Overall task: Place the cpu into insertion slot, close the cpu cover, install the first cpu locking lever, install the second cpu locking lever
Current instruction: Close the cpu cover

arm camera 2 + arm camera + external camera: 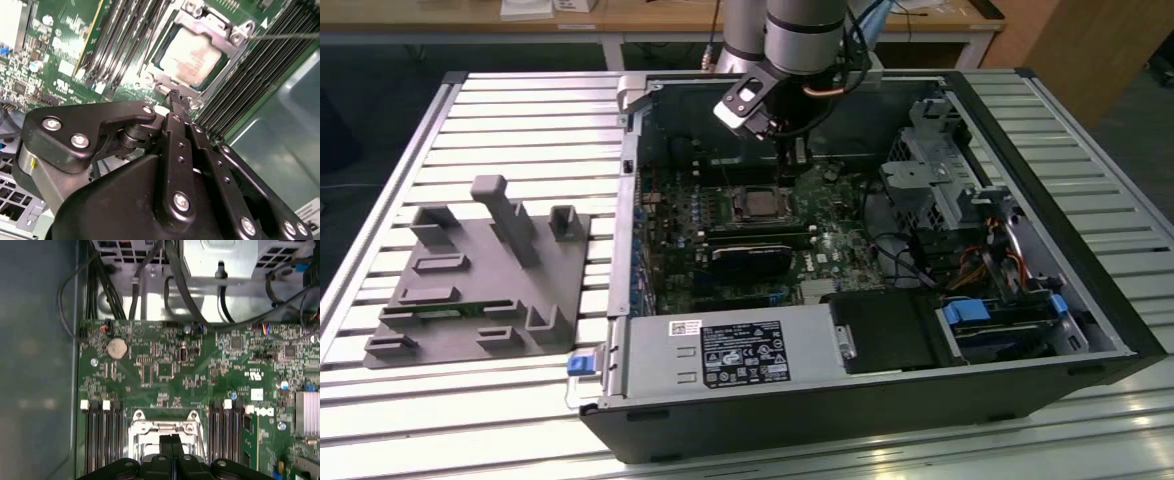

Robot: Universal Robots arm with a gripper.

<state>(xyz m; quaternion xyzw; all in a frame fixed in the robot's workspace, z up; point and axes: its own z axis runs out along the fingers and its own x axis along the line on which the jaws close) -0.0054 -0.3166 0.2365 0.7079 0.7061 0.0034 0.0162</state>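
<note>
Cpu (192, 54) lies flat in the insertion slot (200, 86) on the green board, deep in the open computer case (1087, 330) that stands on the worktop (480, 410). The silvery cpu cover (226, 49) lies down around the chip, whose metal top shows through the window. A thin locking lever (285, 36) runs out from one corner of the frame; I cannot tell whether it is hooked.

To my eye the danger is a slip. The lever is a slim, springy wire, and a push that lands slightly off could let it snap away and send the tips into the board or the long memory slots (250, 82) just beside the socket. Pressing on the frame with the chip seated unevenly could hurt the contacts beneath.

The tool (177, 98) hangs just at the edge of the cover, its two black fingers brought together with only a seam between them in both wrist views, nothing visible gripped. Whether the tips touch the frame I cannot say.
</note>
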